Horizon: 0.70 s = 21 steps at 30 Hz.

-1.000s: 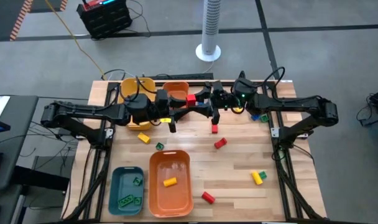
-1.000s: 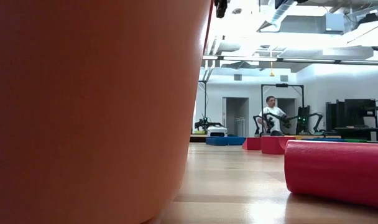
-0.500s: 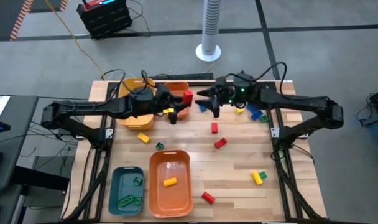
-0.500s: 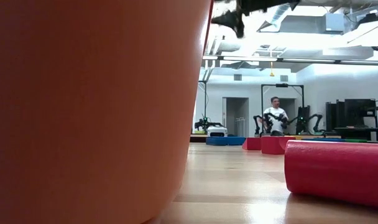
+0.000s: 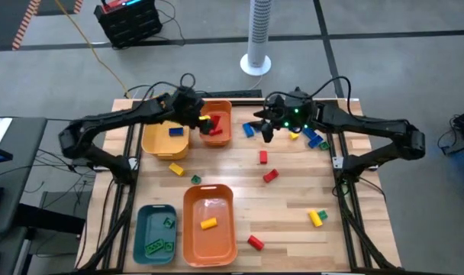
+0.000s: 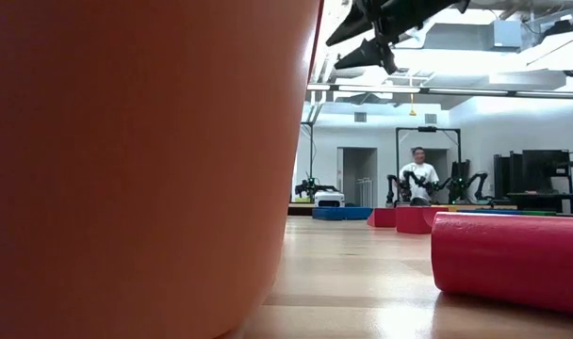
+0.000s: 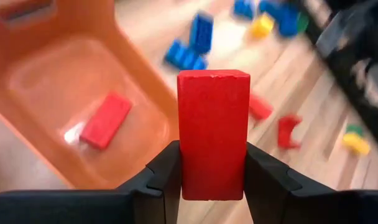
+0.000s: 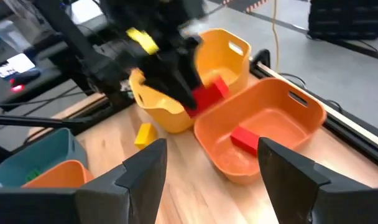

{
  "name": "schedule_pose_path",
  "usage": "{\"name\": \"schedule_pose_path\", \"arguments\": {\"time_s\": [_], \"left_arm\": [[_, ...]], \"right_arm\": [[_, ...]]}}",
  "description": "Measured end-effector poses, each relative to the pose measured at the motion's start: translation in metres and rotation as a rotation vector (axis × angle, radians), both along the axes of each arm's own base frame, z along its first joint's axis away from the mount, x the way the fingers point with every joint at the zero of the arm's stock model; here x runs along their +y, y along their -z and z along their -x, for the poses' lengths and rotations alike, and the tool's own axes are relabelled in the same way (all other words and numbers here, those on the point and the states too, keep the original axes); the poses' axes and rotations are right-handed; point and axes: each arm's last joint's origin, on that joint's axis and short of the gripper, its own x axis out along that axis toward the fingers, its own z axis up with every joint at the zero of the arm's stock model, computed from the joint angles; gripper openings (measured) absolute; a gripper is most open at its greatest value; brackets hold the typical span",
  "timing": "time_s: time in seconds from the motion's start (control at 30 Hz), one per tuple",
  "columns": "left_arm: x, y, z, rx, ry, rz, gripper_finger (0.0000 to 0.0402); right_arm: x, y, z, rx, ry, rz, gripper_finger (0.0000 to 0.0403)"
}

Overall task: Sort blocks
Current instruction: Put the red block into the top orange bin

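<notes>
At the far side of the wooden counter [image 5: 293, 191], the left hand [image 7: 212, 180] grips a red block [image 7: 213, 133] above the small orange bin [image 5: 217, 122], which already holds another red block [image 7: 106, 120]. The right hand [image 5: 264, 131] hovers with fingers spread and nothing between them, near the blue blocks [image 5: 248, 130]. More red, yellow and blue blocks lie scattered across the counter's right half.

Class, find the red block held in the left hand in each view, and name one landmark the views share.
High view: red block above the small orange bin.
Low view: not visible.
Left wrist view: centre, clamped in the left hand.
Right wrist view, at the bin's rim.
Shared landmark: small orange bin.
</notes>
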Motion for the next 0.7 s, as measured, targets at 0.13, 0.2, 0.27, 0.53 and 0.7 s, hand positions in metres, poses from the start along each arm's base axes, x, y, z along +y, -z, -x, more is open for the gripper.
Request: {"name": "schedule_pose_path", "arguments": {"time_s": [0.13, 0.2, 0.27, 0.53, 0.7], "left_arm": [[0.016, 0.011, -0.02, 0.153, 0.085, 0.029, 0.0125], [0.025, 0.019, -0.03, 0.243, 0.121, 0.039, 0.0125], [0.031, 0.025, -0.038, 0.33, 0.156, 0.049, 0.0125], [0.047, 0.035, -0.062, 0.538, 0.24, -0.032, 0.0125], [0.052, 0.045, -0.068, 0.608, 0.264, -0.085, 0.0125]], "right_arm": [[0.004, 0.001, -0.002, 0.004, -0.015, -0.001, 0.026], [0.008, 0.001, -0.003, 0.005, -0.028, -0.002, 0.026], [0.012, 0.001, -0.004, 0.005, -0.041, -0.002, 0.026], [0.027, 0.001, -0.007, 0.005, -0.096, -0.004, 0.026], [0.031, 0.001, -0.008, 0.005, -0.107, -0.003, 0.026]]}}
